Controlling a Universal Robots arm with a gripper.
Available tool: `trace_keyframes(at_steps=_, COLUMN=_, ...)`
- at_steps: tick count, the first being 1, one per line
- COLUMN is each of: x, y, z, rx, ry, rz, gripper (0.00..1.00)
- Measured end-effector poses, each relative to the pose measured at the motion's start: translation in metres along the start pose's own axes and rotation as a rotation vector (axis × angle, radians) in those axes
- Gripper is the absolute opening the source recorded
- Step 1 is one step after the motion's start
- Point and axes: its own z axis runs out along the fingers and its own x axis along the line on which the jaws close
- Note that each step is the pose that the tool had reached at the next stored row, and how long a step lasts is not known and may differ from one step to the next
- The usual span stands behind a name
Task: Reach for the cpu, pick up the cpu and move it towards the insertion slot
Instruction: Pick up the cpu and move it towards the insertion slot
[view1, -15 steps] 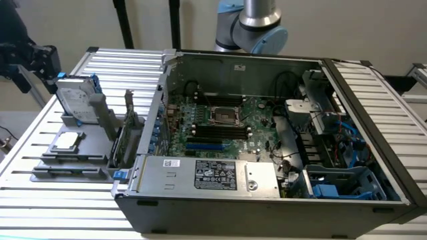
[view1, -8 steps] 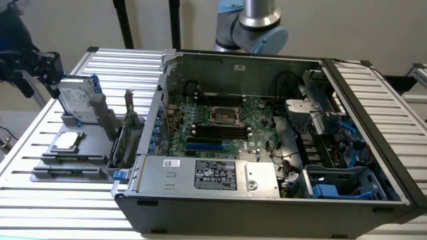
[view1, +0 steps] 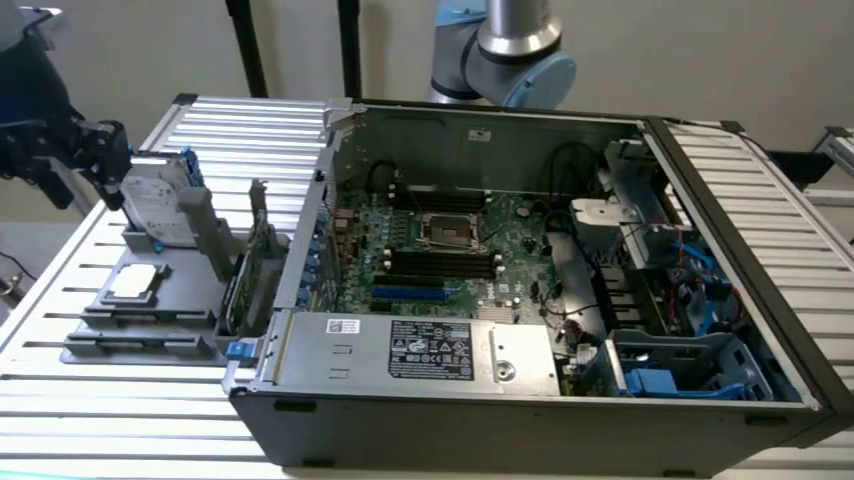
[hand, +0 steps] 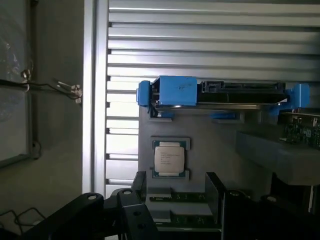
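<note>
The cpu (hand: 168, 159) is a small flat square chip with a silvery top, lying in a grey holder on the fixture. In the exterior view the cpu (view1: 134, 283) sits at that view's left, outside the computer case. My gripper (hand: 177, 192) is open, its two dark fingers (hand: 139, 187) spread wider than the chip, with nothing between them. It hangs above and apart from the chip. In the exterior view the gripper (view1: 83, 165) hovers at the upper left, over the fixture. The insertion slot (view1: 451, 230), a shiny metal frame on green board, lies inside the case.
A silver hard drive (hand: 220, 95) in blue brackets stands upright just beyond the chip; the same hard drive (view1: 160, 205) rises beside the gripper. The open computer case (view1: 534, 400) stands on a slatted metal table (view1: 80, 400). An upright card (view1: 254, 270) stands between fixture and case.
</note>
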Motion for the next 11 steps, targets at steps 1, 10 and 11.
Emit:
trace_keyframes(at_steps=1, x=0.000, y=-0.0009, z=0.0017, rx=0.0000, ry=0.0001, rz=0.000, gripper=0.59)
trace_keyframes(at_steps=10, x=0.000, y=-0.0091, z=0.0179, rx=0.0001, ry=0.0000, rz=0.000, gripper=0.59)
trace_keyframes(at_steps=11, x=0.000, y=-0.0100, z=0.0196, rx=0.0001, ry=0.0001, rz=0.000, gripper=0.59)
